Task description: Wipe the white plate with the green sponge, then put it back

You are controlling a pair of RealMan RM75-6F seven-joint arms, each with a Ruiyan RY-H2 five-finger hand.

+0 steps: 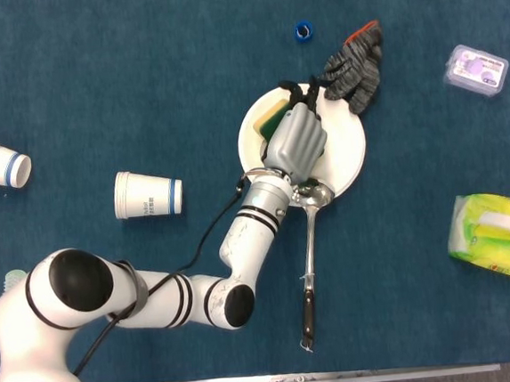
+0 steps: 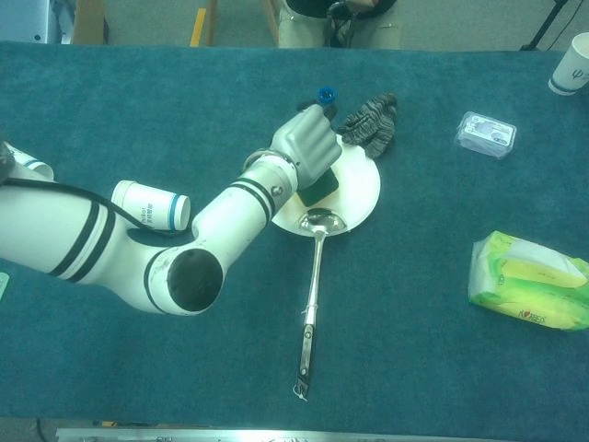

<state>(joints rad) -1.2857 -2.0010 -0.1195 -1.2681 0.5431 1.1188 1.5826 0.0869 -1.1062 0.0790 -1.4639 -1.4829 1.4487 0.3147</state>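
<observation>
Left hand [image 1: 298, 141] on the plate [image 1: 348, 151], fingers wrapped round the sponge [image 1: 272, 118]. Ladle [image 1: 309, 258] bowl rests on plate's near rim. Right hand unseen.

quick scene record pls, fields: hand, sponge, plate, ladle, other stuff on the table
hand: left hand grips the green sponge over the plate; right hand not in view
sponge: pressed on the plate's left part
plate: white plate on the blue cloth
ladle: ladle with its bowl on the plate's near rim, handle toward the robot
other: grey glove at the plate's far edge, two paper cups lying on their sides, tissue pack, small blue cap
</observation>
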